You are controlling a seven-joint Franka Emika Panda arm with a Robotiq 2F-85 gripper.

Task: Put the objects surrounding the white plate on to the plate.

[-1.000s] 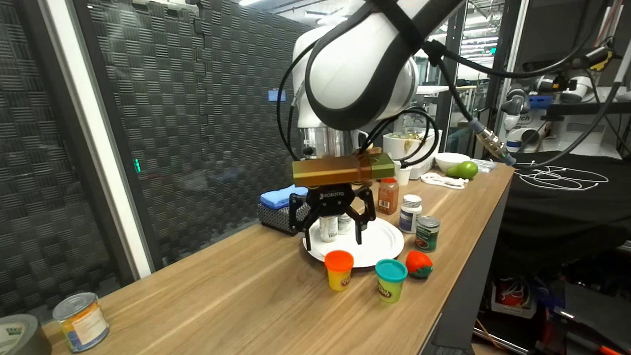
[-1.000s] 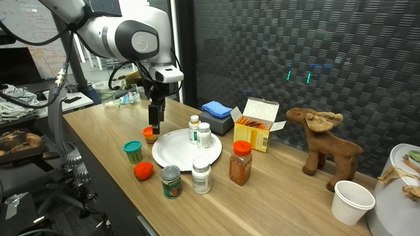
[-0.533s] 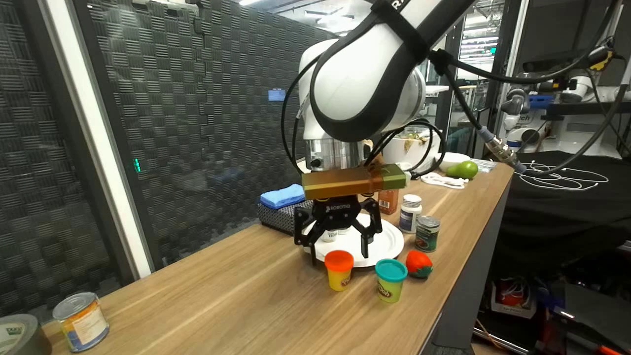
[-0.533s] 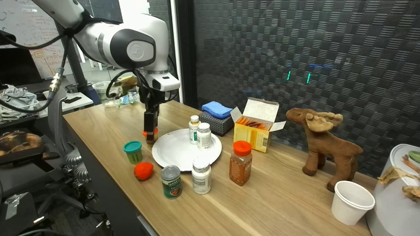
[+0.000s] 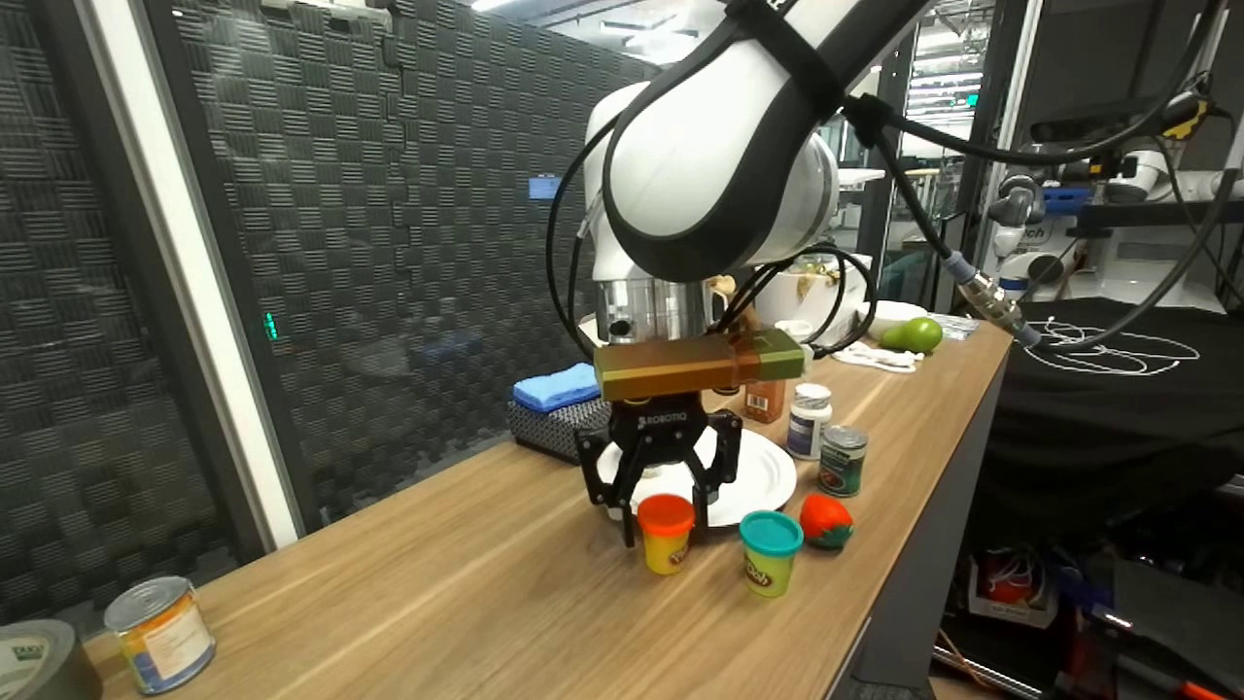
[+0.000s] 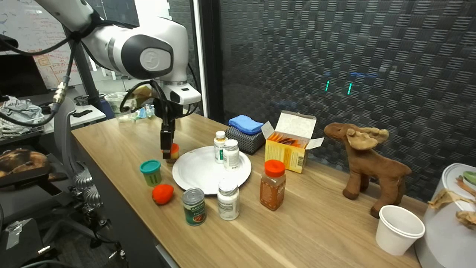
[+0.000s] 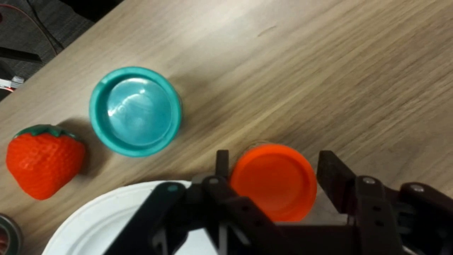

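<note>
My gripper is lowered around the orange-lidded tub, one finger on each side. Its jaws stand part-way in, with a narrow gap still showing at the left finger. The right finger is very near the lid and may touch it. Beside this tub lies the white plate, with two white-capped bottles upright on it. Around the plate stand a teal-lidded tub, a red strawberry, a dark green can, a white pill bottle and a red-capped bottle.
Behind the plate are a blue cloth on a dark box and an open yellow carton. A plush moose and white cups stand farther along. A can sits near a tape roll. The table edge runs close to the strawberry.
The gripper has come down from above the plate's edge to the orange-lidded tub. Over the last half second its fingers have drawn closer together, and the tub has shifted very slightly.
</note>
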